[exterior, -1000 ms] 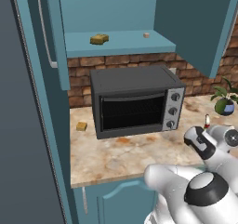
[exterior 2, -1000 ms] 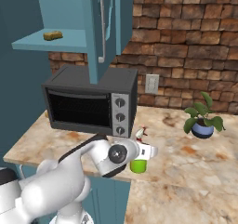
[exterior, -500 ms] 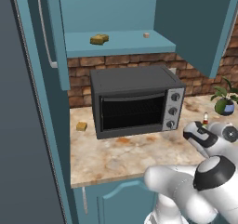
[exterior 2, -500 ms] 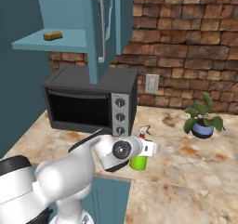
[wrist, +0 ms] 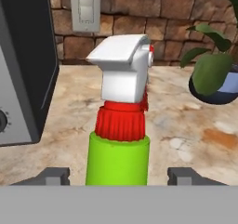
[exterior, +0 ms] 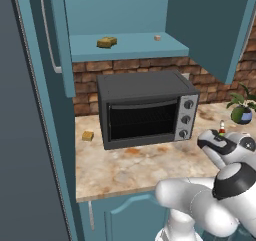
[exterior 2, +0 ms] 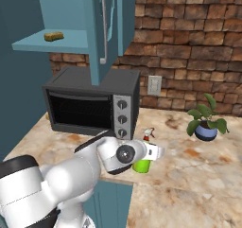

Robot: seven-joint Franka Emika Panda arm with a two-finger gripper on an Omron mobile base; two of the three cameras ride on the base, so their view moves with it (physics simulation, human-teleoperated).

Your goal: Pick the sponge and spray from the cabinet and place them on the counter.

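At the far left of the left base view the open teal door [exterior: 57, 40] of the cabinet [exterior: 125, 10] stands out over the worktop [exterior: 130, 167], its long silver handle [exterior: 46, 30] running down beside it. On the cabinet's shelf [exterior: 130, 47] the sponge [exterior: 107, 42] lies flat toward the left end, and a tiny pale cube [exterior: 157, 37] sits well apart from it further right. Below the shelf a dark oven [exterior: 147, 107] with three knobs stands against the brick wall [exterior 2: 189, 47], and a small orange-tan block [exterior: 88, 135] rests on the worktop just left of it. Right of the oven, near the front edge, the spray [wrist: 122, 125] stands upright on the worktop, green body below a red collar and a white top. The fingers [wrist: 58, 175] stand apart, one tip on each side of the bottle with a clear gap to the green body, so nothing is clamped. Behind the spray a white wall switch [wrist: 85, 7] sits on the brick, and further right a potted plant [exterior 2: 206, 120] stands on the worktop.
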